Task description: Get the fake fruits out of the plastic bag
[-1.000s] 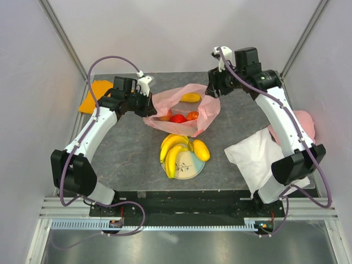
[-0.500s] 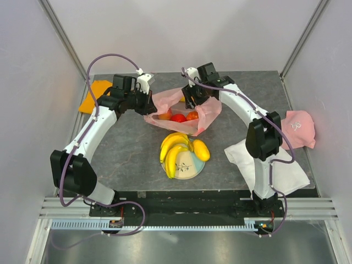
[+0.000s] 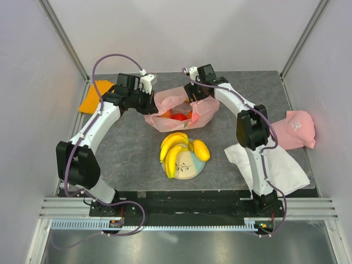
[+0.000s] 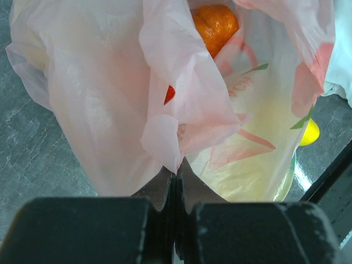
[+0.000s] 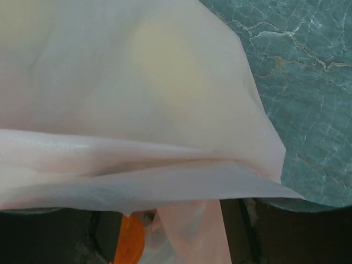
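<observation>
Overhead, first: plastic bag, pink and translucent, mouth open, at the middle of the table, just behind a plate carrying the banana bunch and a yellow fruit, both already out. Inside the bag: one red fruit with an orange piece at its left and another at its right. Left gripper sits at the bag's left rim. Right gripper hangs over the far right of the mouth, the red and orange fruits lying just on its near side and slightly leftward, which makes the right arm the nearer one for a reach inside. Left wrist view: fingers pressed together on a fold of bag film, rim lifted; an orange piece straight ahead down the opening, a red sliver beside the fold. Right wrist view: film covers most of the frame; a pale yellow shape under it is probably another fruit, long axis running away from the fingers, though the film blurs it. Fingers appear as dark forms set apart at the lower edge, loose film between them, nothing clamped.
</observation>
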{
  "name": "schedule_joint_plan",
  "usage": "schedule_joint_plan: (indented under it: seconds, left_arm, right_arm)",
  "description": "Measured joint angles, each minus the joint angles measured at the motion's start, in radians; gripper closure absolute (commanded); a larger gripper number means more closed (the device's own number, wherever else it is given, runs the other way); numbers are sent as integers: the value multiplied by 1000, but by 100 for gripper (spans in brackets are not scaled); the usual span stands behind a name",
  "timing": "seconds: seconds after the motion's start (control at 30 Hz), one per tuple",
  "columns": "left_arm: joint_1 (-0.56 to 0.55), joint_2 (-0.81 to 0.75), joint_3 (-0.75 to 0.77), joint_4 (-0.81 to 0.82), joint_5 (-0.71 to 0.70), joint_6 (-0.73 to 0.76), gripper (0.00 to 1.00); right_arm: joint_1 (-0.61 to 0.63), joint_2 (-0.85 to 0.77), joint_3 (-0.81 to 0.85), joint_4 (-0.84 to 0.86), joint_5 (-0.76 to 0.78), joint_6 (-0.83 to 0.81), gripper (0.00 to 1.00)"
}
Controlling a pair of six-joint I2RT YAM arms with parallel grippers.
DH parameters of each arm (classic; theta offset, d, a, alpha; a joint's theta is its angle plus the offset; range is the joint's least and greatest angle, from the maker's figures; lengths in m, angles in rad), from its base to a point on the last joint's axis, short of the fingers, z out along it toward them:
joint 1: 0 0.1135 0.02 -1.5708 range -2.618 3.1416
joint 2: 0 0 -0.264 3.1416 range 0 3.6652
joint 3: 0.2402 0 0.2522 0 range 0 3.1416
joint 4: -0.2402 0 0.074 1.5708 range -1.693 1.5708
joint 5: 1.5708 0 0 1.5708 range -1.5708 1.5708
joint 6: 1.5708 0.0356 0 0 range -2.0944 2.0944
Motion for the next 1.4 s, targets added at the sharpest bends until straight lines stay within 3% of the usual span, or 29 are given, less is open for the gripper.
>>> schedule_joint_plan:
  seconds: [0.13, 0.17, 0.3, 0.4, 0.57, 0.77, 1.0, 1.07, 1.2, 1.4]
  left_arm:
    - [0, 27, 13, -2, -4, 9, 98]
    - [0, 33, 16, -3, -6, 11, 98]
    - [0, 60, 38, -6, -21, 19, 98]
    - [0, 71, 51, -12, -25, 23, 98]
    - [-1, 73, 64, -19, -34, 26, 98]
    - [-2, 73, 67, -18, -42, 26, 99]
    - [-4, 73, 67, -18, -42, 26, 98]
    - [-5, 73, 67, -18, -40, 26, 99]
    - [-5, 73, 69, -18, -40, 26, 98]
    - [-6, 73, 98, -17, -38, 26, 98]
  right_arm:
    - [-7, 77, 45, 44, 16, -23, 23]
    - [-8, 98, 60, 55, 16, -34, 26]
    - [-11, 163, 109, 112, 19, -74, 62]
    - [-16, 171, 114, 143, 14, -90, 73]
    - [-33, 103, 26, 204, -27, -89, 80]
    - [-45, -146, -220, 193, -103, -92, 83]
    - [-46, -378, -393, 101, -103, -146, 82]
    - [-55, -390, -439, 56, -99, -159, 80]
    - [-72, -362, -453, -27, -105, -167, 60]
    - [-80, -222, -272, -108, 23, -164, 64]
